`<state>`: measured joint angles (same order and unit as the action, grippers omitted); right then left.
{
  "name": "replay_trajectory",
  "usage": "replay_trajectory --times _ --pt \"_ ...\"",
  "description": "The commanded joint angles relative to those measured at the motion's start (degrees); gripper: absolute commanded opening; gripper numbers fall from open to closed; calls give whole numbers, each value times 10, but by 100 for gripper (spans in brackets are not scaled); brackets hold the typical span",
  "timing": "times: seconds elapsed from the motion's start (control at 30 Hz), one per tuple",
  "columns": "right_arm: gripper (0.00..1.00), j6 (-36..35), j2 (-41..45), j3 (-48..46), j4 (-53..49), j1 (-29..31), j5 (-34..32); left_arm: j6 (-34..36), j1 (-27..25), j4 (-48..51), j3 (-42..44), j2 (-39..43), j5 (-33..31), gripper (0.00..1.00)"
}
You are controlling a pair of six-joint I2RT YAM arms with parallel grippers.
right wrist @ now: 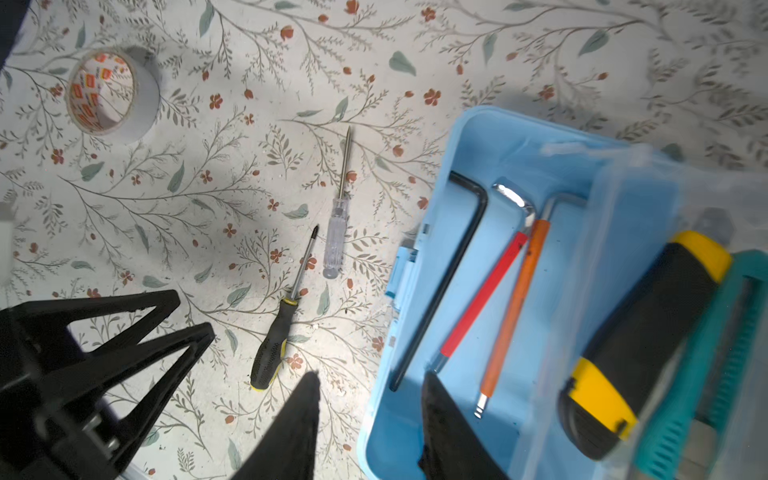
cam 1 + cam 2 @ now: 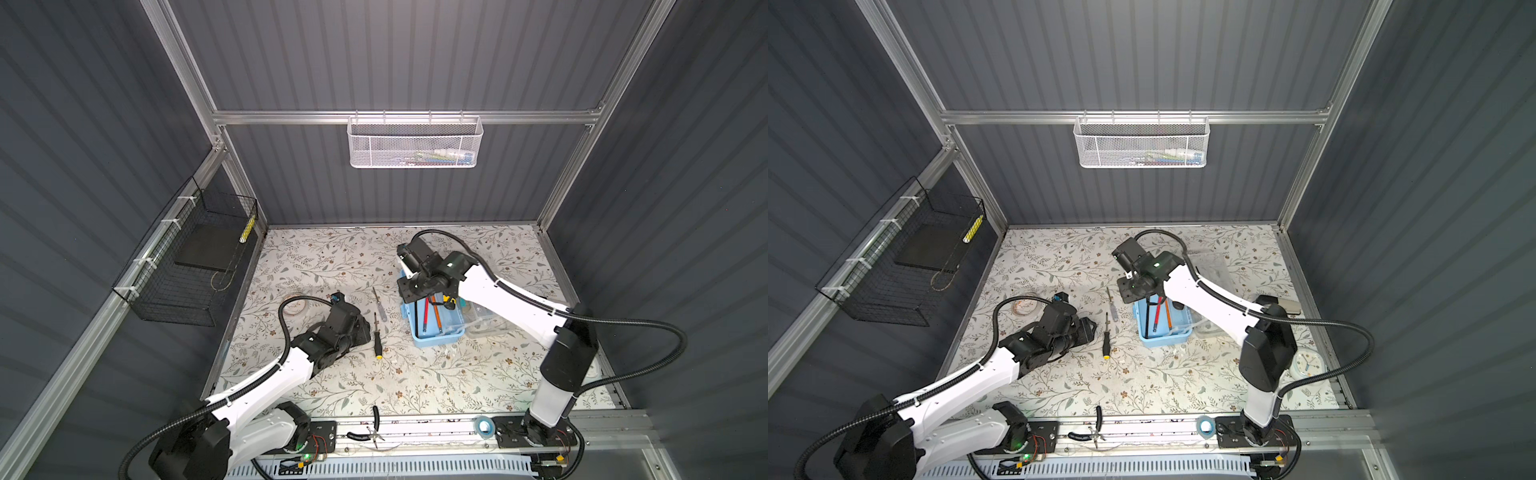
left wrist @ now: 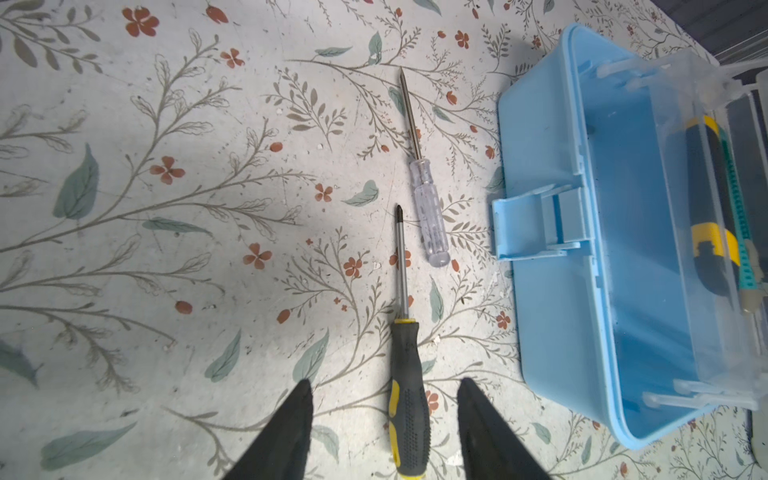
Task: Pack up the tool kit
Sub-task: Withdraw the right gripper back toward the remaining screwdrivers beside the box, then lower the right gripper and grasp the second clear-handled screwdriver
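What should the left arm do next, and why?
Probably lower the left claw and close it on the handle of the black-and-yellow screwdriver. The claw is open, its tips either side of that handle, and this screwdriver and the clear-handled screwdriver lie on the table outside the open blue case, which already holds hex keys.

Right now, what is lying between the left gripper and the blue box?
Two tools lie there: the black-and-yellow screwdriver and the clear-handled screwdriver, between the left gripper and the blue box. Both top views show it.
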<state>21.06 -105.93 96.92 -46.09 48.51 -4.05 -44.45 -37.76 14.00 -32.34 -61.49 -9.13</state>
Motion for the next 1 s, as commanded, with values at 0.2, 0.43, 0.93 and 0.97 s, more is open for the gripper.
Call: replay_trajectory --times 0.2,0.43,0.93,0.97 --pt "37 3 -174 139 -28 24 25 -24 2 -26 53 33 22 57" --pt "36 -4 -262 211 -63 25 11 -24 2 -37 67 56 26 57" --pt "31 -1 -328 240 -74 22 -5 -14 2 -36 54 36 24 57" --pt "31 -1 -330 242 -75 21 -6 -14 2 -36 53 36 24 57"
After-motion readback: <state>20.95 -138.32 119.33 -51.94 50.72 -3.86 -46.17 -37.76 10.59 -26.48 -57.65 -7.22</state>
